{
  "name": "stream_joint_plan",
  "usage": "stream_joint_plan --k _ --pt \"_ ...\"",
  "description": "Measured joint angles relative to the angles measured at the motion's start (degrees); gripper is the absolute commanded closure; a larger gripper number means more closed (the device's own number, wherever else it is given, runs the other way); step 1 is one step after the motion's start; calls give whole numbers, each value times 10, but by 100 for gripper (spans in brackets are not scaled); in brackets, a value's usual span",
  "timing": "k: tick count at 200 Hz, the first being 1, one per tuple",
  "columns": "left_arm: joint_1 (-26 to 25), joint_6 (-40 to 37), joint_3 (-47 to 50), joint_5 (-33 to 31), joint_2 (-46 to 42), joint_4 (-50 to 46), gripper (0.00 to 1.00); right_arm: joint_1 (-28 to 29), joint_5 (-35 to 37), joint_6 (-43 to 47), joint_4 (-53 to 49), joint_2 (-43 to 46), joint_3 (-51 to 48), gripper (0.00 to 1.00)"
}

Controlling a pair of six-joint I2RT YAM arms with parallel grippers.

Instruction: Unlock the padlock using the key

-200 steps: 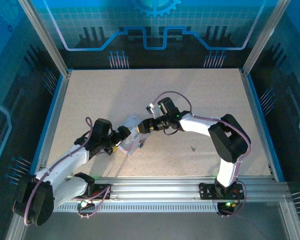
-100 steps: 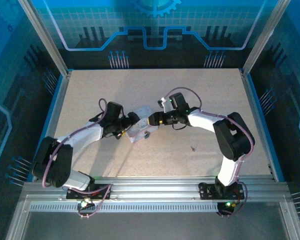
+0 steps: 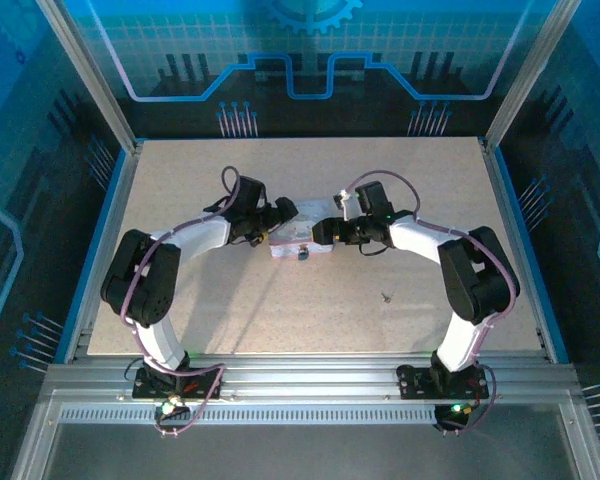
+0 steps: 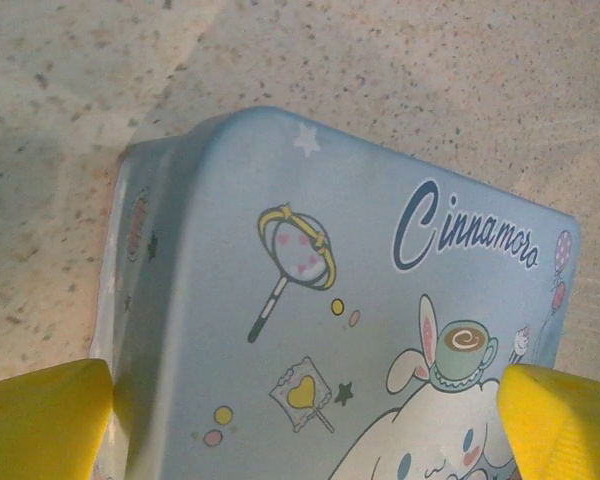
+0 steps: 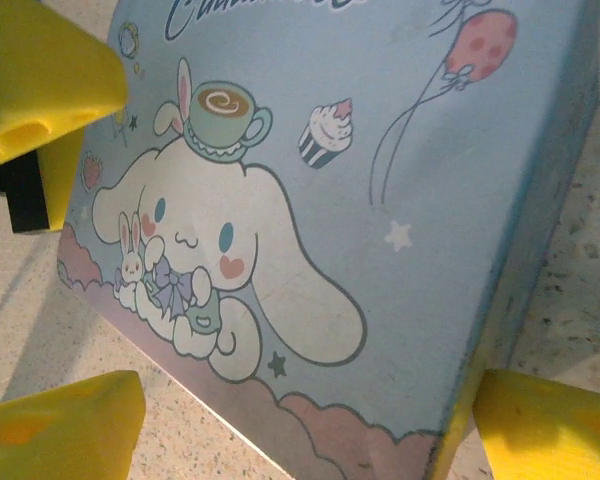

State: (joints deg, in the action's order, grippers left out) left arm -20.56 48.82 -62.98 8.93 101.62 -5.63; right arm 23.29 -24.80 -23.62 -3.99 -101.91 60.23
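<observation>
The box is a pale blue block with rounded corners and a cartoon print, lying flat mid-table with the small dark padlock on its near side. My left gripper straddles its left end. In the left wrist view the yellow fingers stand wide open, one at each side of the printed face. My right gripper is open around the right end. One finger rests against the box's edge and the other stands apart over bare table. The key lies alone to the near right.
The speckled table is bounded by blue rails left and right and a metal rail at the near edge. Free room lies all around the box. The left gripper's yellow finger shows in the right wrist view, close to the right gripper.
Both arms have swung away from their bases. The box has slid between them, farther up the table and to the right, and turned to lie left to right.
</observation>
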Motion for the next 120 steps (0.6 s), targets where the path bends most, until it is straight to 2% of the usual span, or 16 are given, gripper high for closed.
stream_joint_plan --k 34,67,100,120 --pt "-9 -25 -22 0 4 0 1 -9 41 8 -25 35 -20 5" --pt "-9 -52 -15 -9 -21 -3 1 -33 102 28 -79 125 -54 5" --pt "-16 -75 22 -16 -101 -5 1 -37 160 56 -155 224 -80 16" --pt "-40 -84 48 -18 -143 -4 1 -38 185 65 -202 269 -105 22"
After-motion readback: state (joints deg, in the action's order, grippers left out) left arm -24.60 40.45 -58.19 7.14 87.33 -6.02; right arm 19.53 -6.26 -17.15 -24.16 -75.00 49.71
